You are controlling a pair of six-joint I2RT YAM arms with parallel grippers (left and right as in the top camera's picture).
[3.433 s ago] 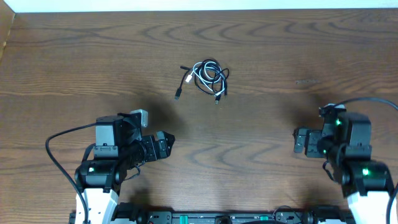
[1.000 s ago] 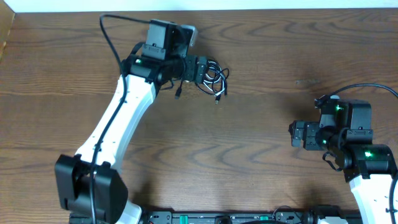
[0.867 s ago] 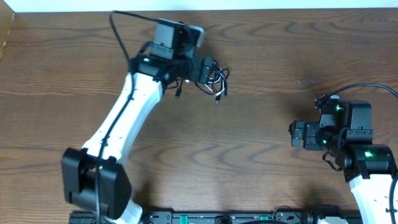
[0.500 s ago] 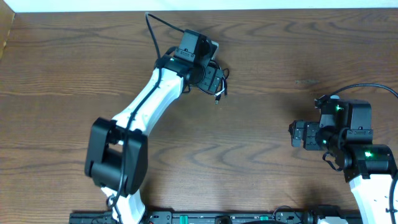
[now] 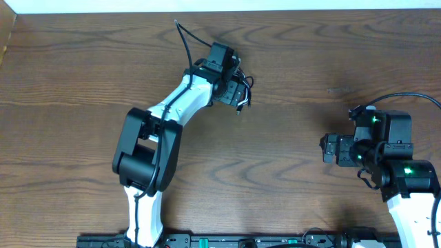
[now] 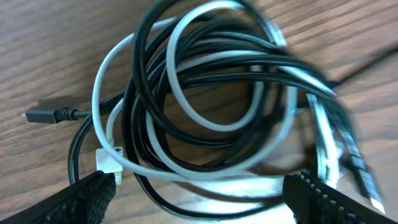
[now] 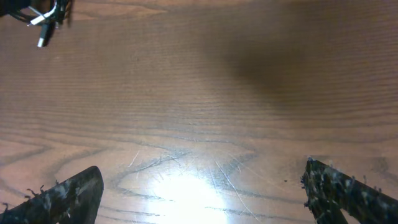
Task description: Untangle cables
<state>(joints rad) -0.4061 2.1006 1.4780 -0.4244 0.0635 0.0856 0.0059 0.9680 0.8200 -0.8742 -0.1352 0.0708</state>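
Cables (image 6: 205, 93) knotted on the far middle of the table (image 5: 310, 55)
Black and white loops lie interlocked, plug ends poking out. The left end effector (image 6: 205, 202) hovers just above, jaws wide apart astride the bundle, likely to pinch several strands; the right end effector (image 7: 205, 196), equally spread, rests well apart.

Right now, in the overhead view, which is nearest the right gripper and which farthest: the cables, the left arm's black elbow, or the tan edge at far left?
1. The cables, left of the right gripper and farther up the table.
2. The left arm's black elbow, farther left.
3. The tan edge, at the far left corner.
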